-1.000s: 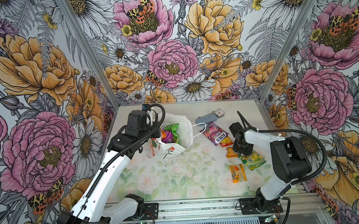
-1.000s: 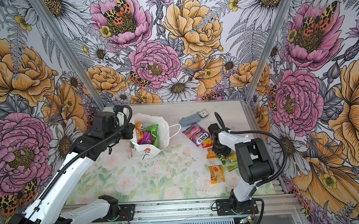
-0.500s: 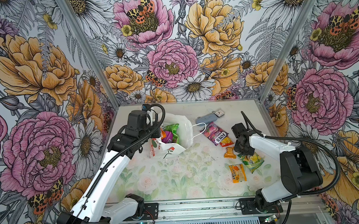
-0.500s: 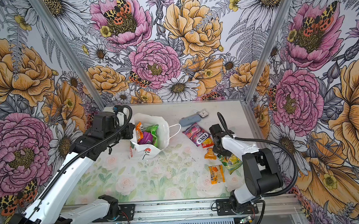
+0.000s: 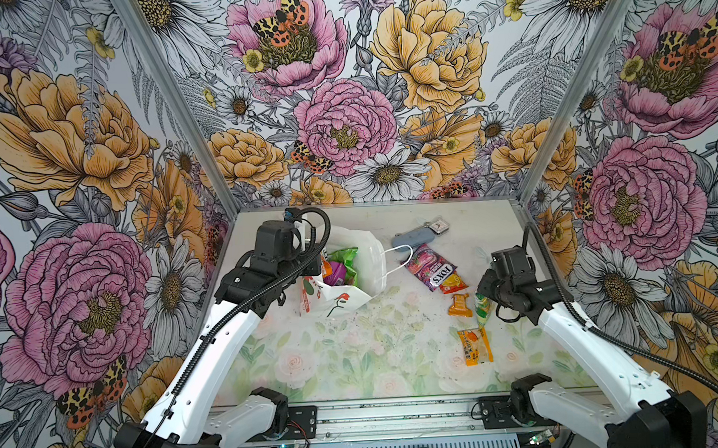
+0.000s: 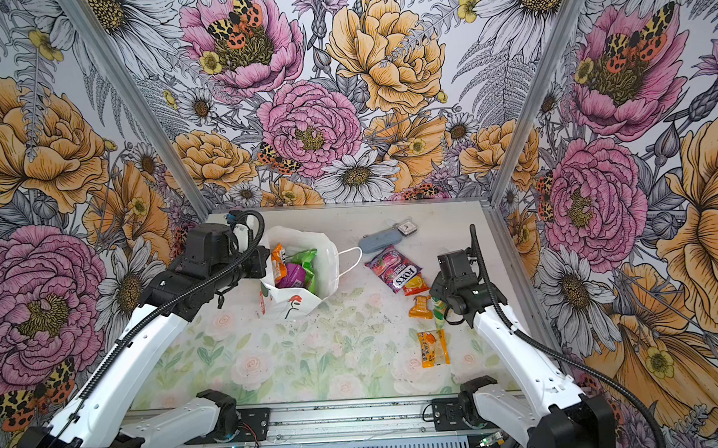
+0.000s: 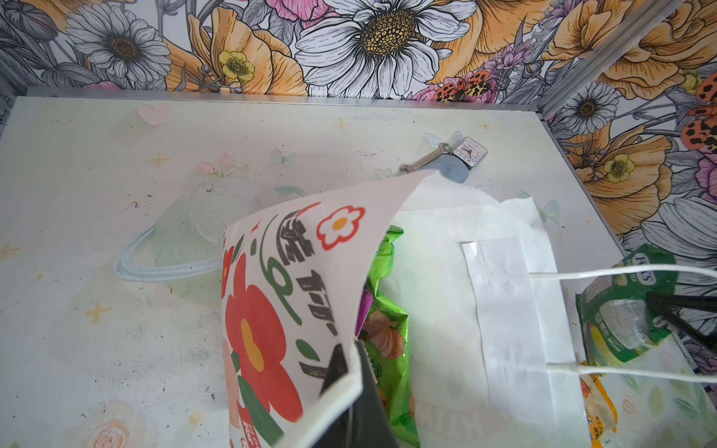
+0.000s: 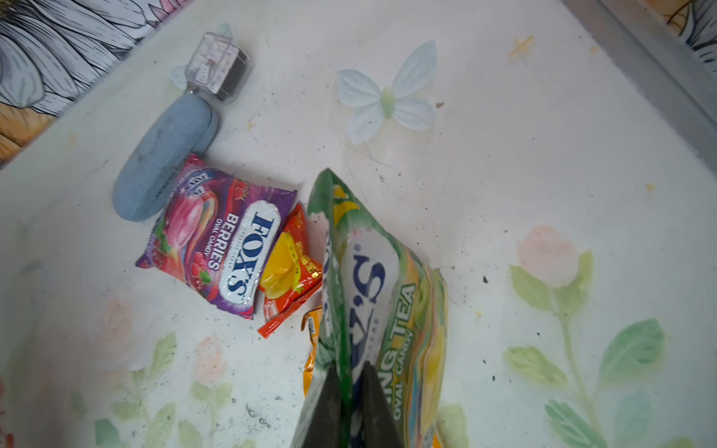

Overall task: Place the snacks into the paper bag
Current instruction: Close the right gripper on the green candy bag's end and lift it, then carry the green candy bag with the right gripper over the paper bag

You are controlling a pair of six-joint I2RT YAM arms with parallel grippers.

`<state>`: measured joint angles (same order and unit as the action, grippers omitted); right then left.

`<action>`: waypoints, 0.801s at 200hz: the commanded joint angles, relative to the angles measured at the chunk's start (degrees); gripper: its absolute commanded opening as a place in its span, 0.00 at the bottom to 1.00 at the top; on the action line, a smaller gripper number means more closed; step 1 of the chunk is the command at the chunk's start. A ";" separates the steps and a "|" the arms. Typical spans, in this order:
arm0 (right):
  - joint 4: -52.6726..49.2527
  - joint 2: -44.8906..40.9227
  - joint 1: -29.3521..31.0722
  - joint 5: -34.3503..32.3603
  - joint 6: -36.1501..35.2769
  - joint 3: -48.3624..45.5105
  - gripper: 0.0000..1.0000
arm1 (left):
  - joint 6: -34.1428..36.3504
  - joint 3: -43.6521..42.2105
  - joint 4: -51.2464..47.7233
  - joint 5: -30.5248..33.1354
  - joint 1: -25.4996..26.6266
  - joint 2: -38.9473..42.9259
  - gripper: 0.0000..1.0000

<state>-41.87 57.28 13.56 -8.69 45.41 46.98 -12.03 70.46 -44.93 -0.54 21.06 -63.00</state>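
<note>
Plainly, the right wrist view is showing what both top views are hiding: the right end effector (image 8: 347,382) is pinching tight on the edge of a green tea-candy packet (image 8: 382,294), which is standing edge-up. In a top view that packet (image 5: 482,311) is appearing only as a thin strip at 3 o'clock from the middle of the surface (image 5: 355,358).

Nearest, at 4 o'clock, a flat orange packet (image 5: 475,346) is lying loose. Beyond it, a small orange packet (image 5: 460,306), a red-yellow packet (image 5: 453,282) and the pink FOXS packet (image 5: 430,267) are lying toward 2 o'clock, the last two touching.

The left wrist view is revealing the left end effector (image 7: 351,360) clamping shut on the printed rim of the paper bag (image 7: 504,310). At 11 o'clock the bag's mouth is gaping, with an orange-wrapped snack (image 6: 278,264), a green packet (image 6: 305,260) and a purple pouch (image 6: 294,276) sitting inside.

Farthest, at 1 o'clock, a grey-blue case (image 5: 412,239) is lying with a small square tag (image 5: 439,225) at its far end. The left wrist view alone is making out a small wrench (image 7: 425,157) beside them.
</note>
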 commanded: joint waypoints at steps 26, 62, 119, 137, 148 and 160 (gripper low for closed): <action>4.18 -6.31 0.50 4.46 0.81 -0.24 0.00 | -0.09 -0.54 3.79 -2.16 -0.62 1.05 0.00; 6.16 -10.28 0.56 7.63 0.60 -0.75 0.00 | 0.17 -0.97 4.52 -2.77 -0.59 1.48 0.00; 8.15 -14.66 1.50 10.99 1.13 0.98 0.00 | 0.50 -1.20 5.32 -4.30 -0.42 1.89 0.00; 8.60 -15.50 1.86 11.28 1.31 1.91 0.00 | 0.81 -1.37 5.37 -4.37 -0.19 2.14 0.00; 8.64 -15.83 2.03 11.38 1.28 2.51 0.00 | 0.80 -1.37 5.54 -4.72 -0.16 2.09 0.00; 8.64 -16.13 2.25 11.41 1.28 3.06 0.00 | 0.82 -1.29 5.64 -5.13 -0.22 2.10 0.00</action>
<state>-36.91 42.48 15.14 1.85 46.06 46.65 -12.01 69.49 -43.40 -3.11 20.75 -62.50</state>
